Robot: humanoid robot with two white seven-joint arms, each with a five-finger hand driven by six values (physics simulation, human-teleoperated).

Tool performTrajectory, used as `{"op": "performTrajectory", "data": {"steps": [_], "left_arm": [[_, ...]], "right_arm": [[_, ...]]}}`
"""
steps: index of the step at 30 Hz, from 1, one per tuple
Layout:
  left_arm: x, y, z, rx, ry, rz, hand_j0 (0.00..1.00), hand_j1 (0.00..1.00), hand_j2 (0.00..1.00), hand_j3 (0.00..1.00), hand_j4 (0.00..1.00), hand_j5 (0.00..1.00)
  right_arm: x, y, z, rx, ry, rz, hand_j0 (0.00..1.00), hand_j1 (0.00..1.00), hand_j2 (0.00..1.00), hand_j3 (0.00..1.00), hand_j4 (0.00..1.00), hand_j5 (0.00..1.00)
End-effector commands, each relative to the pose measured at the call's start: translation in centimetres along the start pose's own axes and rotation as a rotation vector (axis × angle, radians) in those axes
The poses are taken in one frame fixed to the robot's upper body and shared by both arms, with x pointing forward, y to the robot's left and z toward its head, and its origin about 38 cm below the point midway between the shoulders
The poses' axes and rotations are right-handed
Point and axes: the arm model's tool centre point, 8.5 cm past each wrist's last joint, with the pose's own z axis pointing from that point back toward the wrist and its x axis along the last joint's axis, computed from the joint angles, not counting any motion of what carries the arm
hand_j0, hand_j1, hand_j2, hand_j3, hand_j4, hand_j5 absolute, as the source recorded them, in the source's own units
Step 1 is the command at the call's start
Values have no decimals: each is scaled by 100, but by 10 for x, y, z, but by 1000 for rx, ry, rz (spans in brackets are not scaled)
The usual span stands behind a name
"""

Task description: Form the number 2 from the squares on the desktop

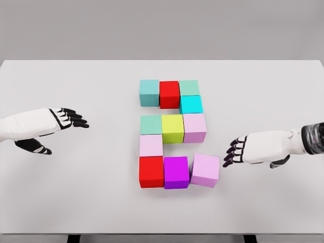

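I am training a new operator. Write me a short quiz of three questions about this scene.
1. True or false: the left robot hand holds a block.
2. Which colour is the block in the middle of the top row? A) red B) yellow C) purple
3. Fill in: the block lying slightly askew at the lower right end of the figure is ____.

Key
1. False; both it and the right robot hand are open and hold nothing.
2. A, the red block.
3. Pink, the pink block.

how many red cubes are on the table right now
2. One red cube sits in the top row's middle, between two teal ones. The other red cube is at the bottom row's left end. None seem hidden.
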Motion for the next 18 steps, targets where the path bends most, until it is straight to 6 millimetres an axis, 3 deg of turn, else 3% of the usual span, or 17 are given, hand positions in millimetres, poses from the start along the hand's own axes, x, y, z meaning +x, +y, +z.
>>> {"op": "performTrajectory", "data": {"steps": [1, 18], "left_arm": [[0, 1, 0, 5, 1, 4, 100, 100, 100, 100, 100, 100], [1, 1, -2, 7, -5, 5, 100, 100, 100, 100, 100, 100]], "right_arm": [[2, -1, -5, -5, -14, -3, 100, 100, 100, 100, 100, 100], [4, -14, -14, -31, -36, 19, 100, 100, 100, 100, 100, 100]]}}
